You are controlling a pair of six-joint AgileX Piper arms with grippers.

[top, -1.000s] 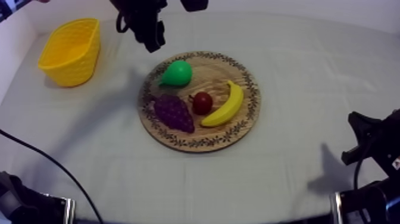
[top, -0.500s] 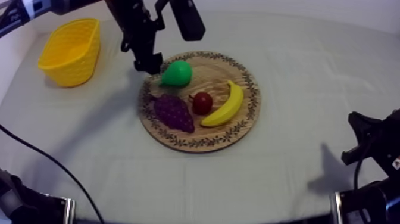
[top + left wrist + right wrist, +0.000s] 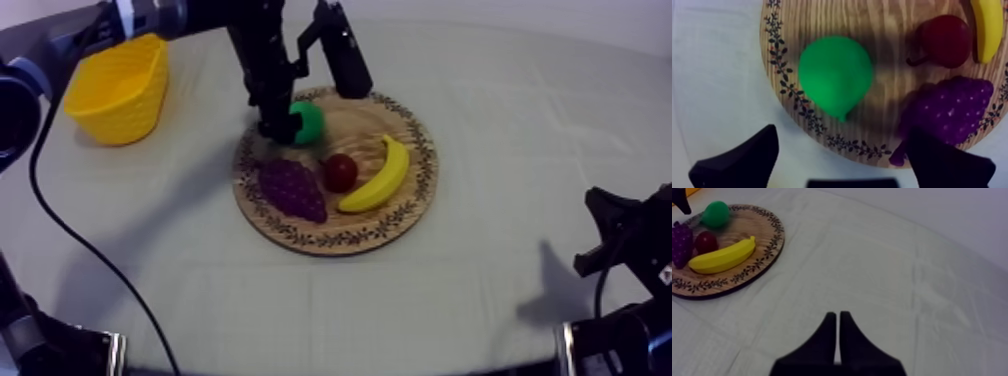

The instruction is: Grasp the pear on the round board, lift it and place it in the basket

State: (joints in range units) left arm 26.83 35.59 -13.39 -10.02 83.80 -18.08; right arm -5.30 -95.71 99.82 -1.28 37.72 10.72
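The green pear (image 3: 309,122) lies on the far left part of the round wooden board (image 3: 400,215). My left gripper (image 3: 292,122) hangs low right over it, coming in from the upper left. In the left wrist view the pear (image 3: 834,75) sits just ahead of my left gripper (image 3: 844,131), which is open, its two black fingers wide apart and touching nothing. The yellow basket (image 3: 118,85) stands at the far left of the table. My right gripper (image 3: 837,319) is shut on nothing, low over the cloth at the right.
On the board also lie a purple bunch of grapes (image 3: 292,188), a small red fruit (image 3: 340,172) and a banana (image 3: 380,175). Bare cloth lies between board and basket. My right arm (image 3: 620,240) rests at the lower right edge.
My left arm came down from behind the board's far edge to just over the pear, and its fingers spread wide. The right arm and the fruit have not moved.
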